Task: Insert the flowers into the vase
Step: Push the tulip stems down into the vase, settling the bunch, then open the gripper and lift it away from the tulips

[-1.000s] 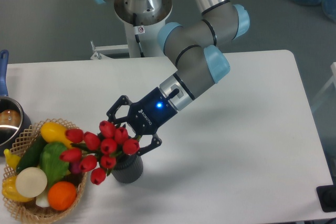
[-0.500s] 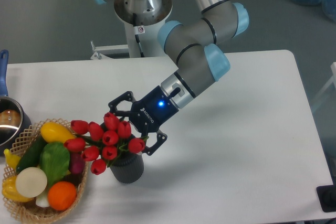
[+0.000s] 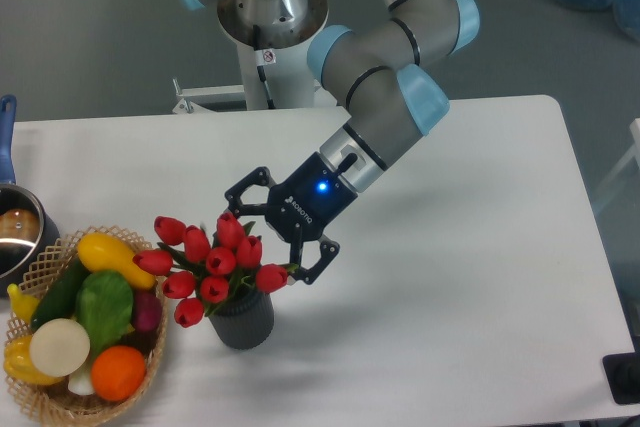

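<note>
White table (image 3: 480,277), flowers (image 3: 212,260) left of claw (image 3: 276,231)

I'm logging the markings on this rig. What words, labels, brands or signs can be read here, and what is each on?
White lettering on the gripper body, near its blue light: a brand mark, "ROBOTIQ".
Small white sticker with a red sign on the robot base column: too small to read.
No text shows on the vase, the flowers, the basket or the table.
</note>
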Controlling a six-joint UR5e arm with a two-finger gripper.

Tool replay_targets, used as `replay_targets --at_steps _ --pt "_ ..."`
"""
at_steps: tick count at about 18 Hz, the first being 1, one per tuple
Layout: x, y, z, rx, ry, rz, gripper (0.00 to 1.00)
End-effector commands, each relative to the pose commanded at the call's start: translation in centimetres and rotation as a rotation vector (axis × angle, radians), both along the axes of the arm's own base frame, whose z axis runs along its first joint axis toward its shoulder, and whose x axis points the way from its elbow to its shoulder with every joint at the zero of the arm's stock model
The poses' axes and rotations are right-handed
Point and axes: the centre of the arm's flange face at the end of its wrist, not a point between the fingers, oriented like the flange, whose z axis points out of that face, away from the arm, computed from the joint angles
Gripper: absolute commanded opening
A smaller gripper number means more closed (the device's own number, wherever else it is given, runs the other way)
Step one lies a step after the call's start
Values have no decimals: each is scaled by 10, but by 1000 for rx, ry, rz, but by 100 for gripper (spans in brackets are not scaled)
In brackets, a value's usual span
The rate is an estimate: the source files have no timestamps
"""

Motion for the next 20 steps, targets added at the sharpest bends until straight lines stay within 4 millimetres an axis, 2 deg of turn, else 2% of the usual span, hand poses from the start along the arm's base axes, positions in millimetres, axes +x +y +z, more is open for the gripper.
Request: replay_targets --at_steps 3,10,15,20 --pt "0 -8 5 -70 73 24 100" --pt "-24 -48 31 -262 286 145 100" --pt "-69 -94 52 -367 448 233 100" --pt "-124 -162 57 -515 572 320 100"
